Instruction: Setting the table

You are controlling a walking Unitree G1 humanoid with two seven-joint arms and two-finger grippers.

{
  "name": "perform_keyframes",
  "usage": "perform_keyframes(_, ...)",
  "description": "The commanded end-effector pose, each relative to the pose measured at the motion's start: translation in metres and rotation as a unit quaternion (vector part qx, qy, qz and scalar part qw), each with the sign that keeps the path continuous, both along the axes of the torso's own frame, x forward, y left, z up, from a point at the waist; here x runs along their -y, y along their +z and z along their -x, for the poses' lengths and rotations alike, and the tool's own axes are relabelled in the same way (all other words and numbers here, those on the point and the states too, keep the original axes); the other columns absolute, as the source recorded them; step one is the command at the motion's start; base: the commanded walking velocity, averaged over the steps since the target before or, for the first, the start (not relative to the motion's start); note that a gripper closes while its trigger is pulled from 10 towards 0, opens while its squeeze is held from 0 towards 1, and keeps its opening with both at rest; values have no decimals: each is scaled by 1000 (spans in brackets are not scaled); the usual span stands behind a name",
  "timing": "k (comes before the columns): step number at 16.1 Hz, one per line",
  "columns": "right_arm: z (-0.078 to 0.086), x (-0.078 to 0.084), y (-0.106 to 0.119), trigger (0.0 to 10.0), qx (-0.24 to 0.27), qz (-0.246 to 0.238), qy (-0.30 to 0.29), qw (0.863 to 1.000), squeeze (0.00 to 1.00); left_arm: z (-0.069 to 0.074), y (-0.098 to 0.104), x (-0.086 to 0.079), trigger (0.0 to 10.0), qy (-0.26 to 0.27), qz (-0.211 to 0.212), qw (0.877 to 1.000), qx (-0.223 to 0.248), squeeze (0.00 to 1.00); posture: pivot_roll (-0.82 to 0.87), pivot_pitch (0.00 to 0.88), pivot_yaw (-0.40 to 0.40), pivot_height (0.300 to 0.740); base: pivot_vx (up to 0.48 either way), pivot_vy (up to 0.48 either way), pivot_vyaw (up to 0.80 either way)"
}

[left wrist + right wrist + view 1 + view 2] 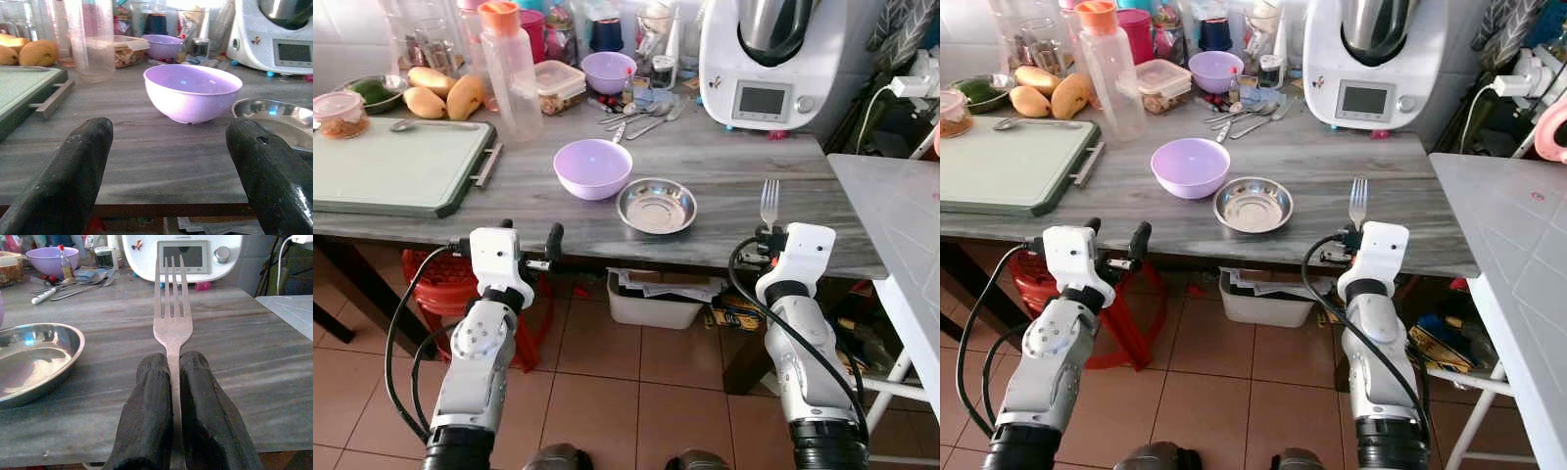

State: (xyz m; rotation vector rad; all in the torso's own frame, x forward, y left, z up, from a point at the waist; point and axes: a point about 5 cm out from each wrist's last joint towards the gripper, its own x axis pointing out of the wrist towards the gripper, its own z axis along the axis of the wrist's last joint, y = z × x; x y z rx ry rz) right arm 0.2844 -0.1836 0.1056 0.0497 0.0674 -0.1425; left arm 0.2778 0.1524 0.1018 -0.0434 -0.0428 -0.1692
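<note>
My right gripper (171,382) is clamped on a fork (170,308), tines forward, just over the tabletop (724,157) edge, right of the steel plate (656,206). My left gripper (166,161) hovers with fingers apart, facing the purple bowl (592,167), holding nothing. To do it well I'd lower the fork flat just beside the plate, parallel to its edge, then release without nudging it.

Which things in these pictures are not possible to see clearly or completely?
- Fork handle: hidden between the right hand's fingers, right wrist view.
- Steel plate: cut off by the left wrist view's edge.
- Cutlery pile: too small to count, eye views.
- Bin contents: hidden under the table.
</note>
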Motion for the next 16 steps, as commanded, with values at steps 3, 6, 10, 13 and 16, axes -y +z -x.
perform_keyframes(3,1,1,2,10000,5,1,-10,1000,0,2,6,3,10000,-24,4,1000,9,0,-21,0,23,740,160,0,0)
perform_keyframes(6,2,4,2,10000,6,0,-22,1000,0,3,6,2,10000,-26,4,1000,8,0,-19,0,26,740,280,0,0)
perform_keyframes(10,-4,21,3,10000,-11,-4,-59,998,0,5,6,-2,10000,-23,4,1000,5,0,-10,0,30,740,134,0,0)
perform_keyframes(13,-13,26,7,10000,-18,-9,-56,998,0,9,7,-5,10000,-22,2,1000,4,0,2,0,40,740,0,0,0)
perform_keyframes(16,-21,33,8,10000,-25,-32,-64,997,0,14,7,-7,10000,-27,-3,1000,-2,0,18,17,51,740,0,0,0)
